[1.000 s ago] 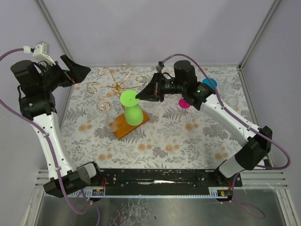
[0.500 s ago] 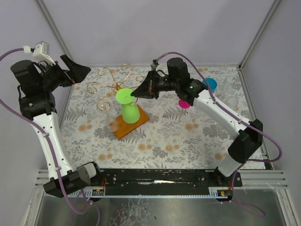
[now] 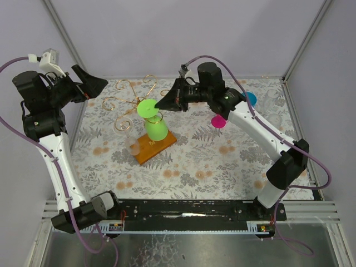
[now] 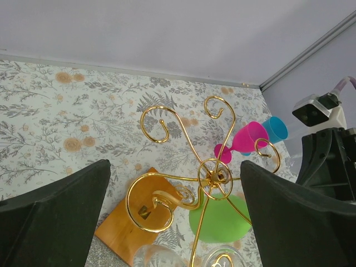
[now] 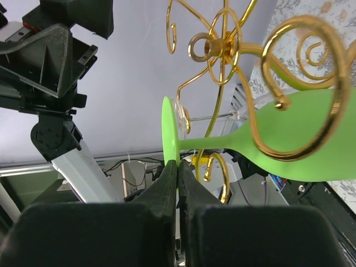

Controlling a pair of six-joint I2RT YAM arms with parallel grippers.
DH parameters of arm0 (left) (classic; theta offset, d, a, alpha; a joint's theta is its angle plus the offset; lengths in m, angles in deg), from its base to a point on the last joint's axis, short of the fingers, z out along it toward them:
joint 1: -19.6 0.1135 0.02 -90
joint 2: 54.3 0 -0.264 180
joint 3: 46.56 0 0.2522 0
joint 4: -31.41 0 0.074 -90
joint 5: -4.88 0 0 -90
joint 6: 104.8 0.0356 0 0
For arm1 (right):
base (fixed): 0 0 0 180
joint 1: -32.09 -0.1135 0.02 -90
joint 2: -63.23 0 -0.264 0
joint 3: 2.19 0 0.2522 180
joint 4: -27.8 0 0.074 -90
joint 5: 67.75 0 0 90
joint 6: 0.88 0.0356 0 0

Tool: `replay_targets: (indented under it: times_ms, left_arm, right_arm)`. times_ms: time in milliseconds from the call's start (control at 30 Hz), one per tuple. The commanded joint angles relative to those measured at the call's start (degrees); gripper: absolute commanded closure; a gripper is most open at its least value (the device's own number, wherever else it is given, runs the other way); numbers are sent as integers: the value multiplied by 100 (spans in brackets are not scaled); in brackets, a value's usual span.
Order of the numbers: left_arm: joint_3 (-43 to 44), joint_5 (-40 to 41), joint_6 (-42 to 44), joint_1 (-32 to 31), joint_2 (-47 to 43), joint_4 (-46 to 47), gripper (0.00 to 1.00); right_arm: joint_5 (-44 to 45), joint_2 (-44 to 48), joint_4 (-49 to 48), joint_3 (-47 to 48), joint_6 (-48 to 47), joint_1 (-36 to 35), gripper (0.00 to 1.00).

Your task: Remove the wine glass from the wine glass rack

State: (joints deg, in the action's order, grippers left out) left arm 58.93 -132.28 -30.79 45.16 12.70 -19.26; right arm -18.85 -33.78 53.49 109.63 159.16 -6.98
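Because hung bowl-down with its stem in a gold loop of the rack [image 3: 146, 154], must ease the green glass [image 3: 157, 131] out through the loop's open side, not yank. Looks light, stiff and slick, probably plastic. Pinched at the foot's thin rim by the right gripper [image 5: 178, 167], jaws pressed onto it; likely to pivot there. Shows left gripper [image 3: 89, 83] spread wide, empty, well apart. Has open table rightward; clear glass [image 3: 133, 146] just beside.

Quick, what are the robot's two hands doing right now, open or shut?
Left gripper: open, holding nothing.
Right gripper: shut on the round foot of the bright green wine glass.
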Motion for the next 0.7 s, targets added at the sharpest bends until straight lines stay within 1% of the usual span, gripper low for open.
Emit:
replay_targets:
  times_ms: [0, 67, 300, 467, 667]
  left_arm:
    - [23, -120, 26, 37, -29, 246, 0]
    - [21, -126, 26, 41, -34, 253, 0]
    - [21, -170, 34, 41, -59, 230, 0]
    - [74, -232, -2, 32, -32, 219, 0]
    - [644, -593, -282, 39, 260, 260, 0]
  right_arm:
    - [140, 140, -77, 91, -174, 243, 100]
    - [161, 303, -104, 24, -178, 329, 100]
    - [169, 392, -67, -28, -210, 494, 100]
    - [172, 740, 43, -293, -212, 595, 100]
    - [253, 1368, 383, -835, -307, 794, 100]
